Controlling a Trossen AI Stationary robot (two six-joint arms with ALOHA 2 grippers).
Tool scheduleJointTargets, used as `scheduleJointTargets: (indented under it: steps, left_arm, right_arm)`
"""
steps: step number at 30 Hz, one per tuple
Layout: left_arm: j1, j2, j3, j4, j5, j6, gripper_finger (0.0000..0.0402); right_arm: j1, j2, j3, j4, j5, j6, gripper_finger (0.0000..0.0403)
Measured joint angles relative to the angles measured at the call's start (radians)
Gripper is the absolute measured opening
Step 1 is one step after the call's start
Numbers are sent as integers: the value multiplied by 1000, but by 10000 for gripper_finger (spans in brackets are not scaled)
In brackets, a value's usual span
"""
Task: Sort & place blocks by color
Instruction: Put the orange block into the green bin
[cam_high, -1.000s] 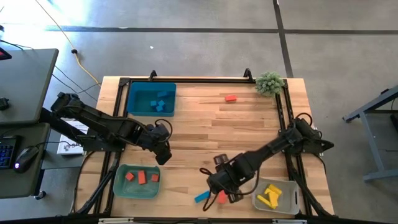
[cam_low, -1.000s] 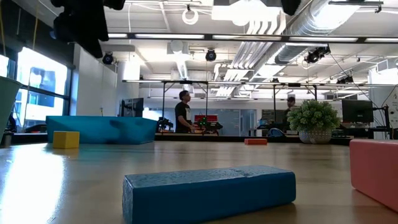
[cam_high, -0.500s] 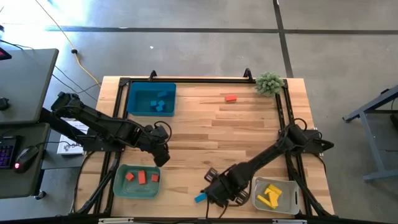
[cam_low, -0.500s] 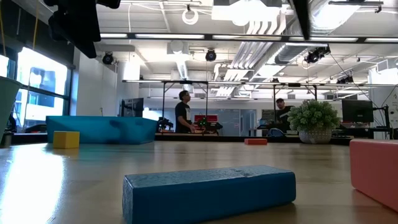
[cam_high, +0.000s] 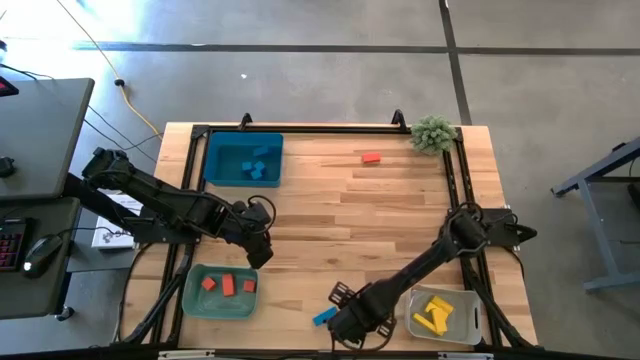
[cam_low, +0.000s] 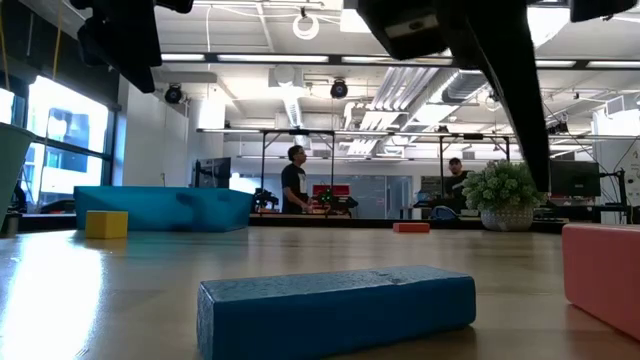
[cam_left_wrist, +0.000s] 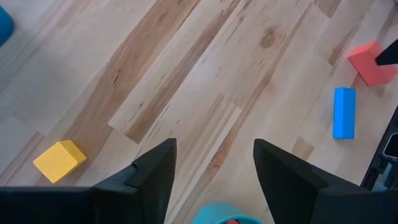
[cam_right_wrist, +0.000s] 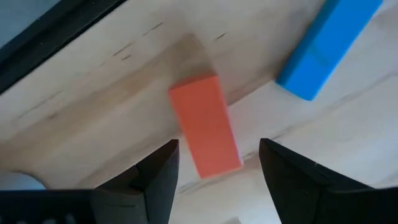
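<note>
Right gripper (cam_right_wrist: 214, 180) hangs over the near table edge, fingers spread and grasping nothing, directly above a red-orange rectangular block (cam_right_wrist: 206, 126) lying flat on the wood; a blue bar block (cam_right_wrist: 328, 43) lies just beside that block, not touching it. Left gripper (cam_left_wrist: 211, 171) hovers over the left-centre of the table, fingers likewise spread, nothing between them.

Light wooden slatted table (cam_high: 350, 200) with dark frame rails carries everything. Deep blue plastic bin (cam_high: 243, 158) sits at the far left corner, holding several blue blocks (cam_high: 259, 168). Green plastic bin (cam_high: 220, 292) sits at the near left, holding three red-orange blocks (cam_high: 228, 285). Clear plastic bin (cam_high: 445, 315) sits at the near right, holding yellow blocks (cam_high: 432, 313). Small green potted plant (cam_high: 433, 132) stands at the far right corner.

Loose pieces: in the high view the blue bar block (cam_high: 324, 317) shows near the front edge just left of the right gripper (cam_high: 355, 325); one small red-orange block (cam_high: 371, 157) lies alone far across the table, left of the plant. Yellow cube block (cam_left_wrist: 59, 160) rests on the wood close to the left gripper (cam_high: 262, 243), apart from any bin.

Low view: blue bar (cam_low: 335, 308) in foreground, red-orange block (cam_low: 602, 275) at the right edge, yellow cube (cam_low: 106, 224) before the blue bin (cam_low: 165, 208). People stand in the room beyond
</note>
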Motion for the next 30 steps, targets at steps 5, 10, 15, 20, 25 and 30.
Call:
scheduleJointTargets:
  steps: [5, 10, 15, 20, 25, 30]
  left_arm:
    - [0, 0, 0, 0, 0, 0, 204]
    - [0, 0, 0, 0, 0, 0, 204]
    - [0, 0, 0, 0, 0, 0, 204]
    - [0, 0, 0, 0, 1, 0, 204]
    - [0, 0, 0, 0, 1, 0, 204]
    - [0, 0, 0, 0, 20, 0, 204]
  right_arm:
    - [0, 19, 0, 3, -4, 17, 209]
    - [0, 41, 0, 2, -2, 17, 209]
    - [0, 75, 0, -5, 7, 18, 208]
    - [0, 95, 0, -13, 49, 36, 169]
    - [-3, 93, 2, -9, 40, 62, 107]
    - [-5, 93, 2, 14, 4, 79, 107]
